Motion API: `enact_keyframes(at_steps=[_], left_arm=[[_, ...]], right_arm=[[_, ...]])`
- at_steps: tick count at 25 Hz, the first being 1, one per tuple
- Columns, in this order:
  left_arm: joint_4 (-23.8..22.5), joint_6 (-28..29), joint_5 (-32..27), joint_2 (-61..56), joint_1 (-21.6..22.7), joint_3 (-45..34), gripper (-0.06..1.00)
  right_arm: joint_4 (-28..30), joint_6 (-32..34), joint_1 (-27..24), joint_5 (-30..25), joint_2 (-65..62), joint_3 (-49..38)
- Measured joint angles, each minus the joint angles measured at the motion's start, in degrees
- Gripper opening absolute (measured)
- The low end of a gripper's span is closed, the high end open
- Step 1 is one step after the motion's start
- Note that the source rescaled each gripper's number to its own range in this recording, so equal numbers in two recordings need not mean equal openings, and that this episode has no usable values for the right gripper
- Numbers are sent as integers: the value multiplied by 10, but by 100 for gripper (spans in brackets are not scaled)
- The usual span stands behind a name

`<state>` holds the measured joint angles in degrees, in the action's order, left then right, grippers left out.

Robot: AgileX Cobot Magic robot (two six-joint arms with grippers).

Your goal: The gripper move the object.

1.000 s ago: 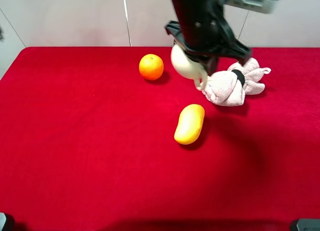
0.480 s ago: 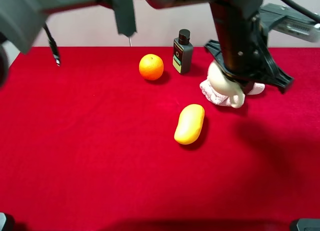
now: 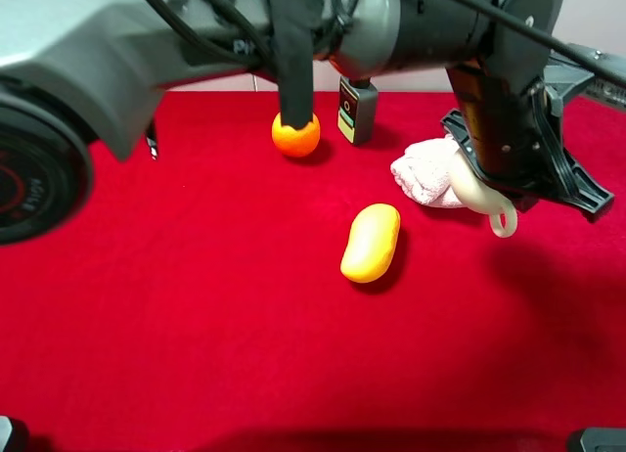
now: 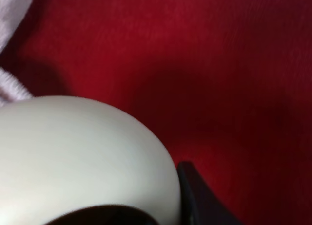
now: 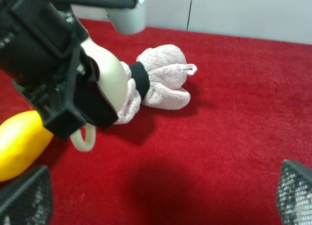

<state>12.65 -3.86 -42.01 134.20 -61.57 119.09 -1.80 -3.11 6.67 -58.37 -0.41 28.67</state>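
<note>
edges: the red cloth [image 3: 196,325] is met at the back by a pale wall [image 3: 602,17]; its other borders are not clearly shown.
open room: broad bare cloth is seen in front of and left of the mango [image 3: 371,242]; the back strip is taken up by an orange [image 3: 295,137], a dark bottle [image 3: 357,110] and a pink rolled towel [image 3: 423,173].
pitcher [image 3: 471,190]: cream-white, round and smooth; its loop handle [image 3: 503,222] hangs downward.
pitcher place: held off the cloth just beside the towel, right of the mango.
left gripper [image 3: 523,178]: clenched on the pitcher, its arm stretched across from the left.
right gripper [image 5: 158,196]: spread wide, nothing held.
left wrist only: the pitcher's body is seen close up, with a black finger [image 4: 195,196] against it.
right wrist only: the towel's black band [image 5: 140,81] is shown.
exterior only: orange and bottle are shown.
</note>
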Motion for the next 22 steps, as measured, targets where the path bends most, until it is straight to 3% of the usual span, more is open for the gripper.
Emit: enact_keyframes(at_steps=[13, 22], left_arm=[[67, -55, 72, 46, -8, 3, 0], [90, -66, 105, 76, -13, 3, 0]], right_arm=[[0, 0, 0, 0, 0, 0], [-1, 0, 0, 0, 0, 0]])
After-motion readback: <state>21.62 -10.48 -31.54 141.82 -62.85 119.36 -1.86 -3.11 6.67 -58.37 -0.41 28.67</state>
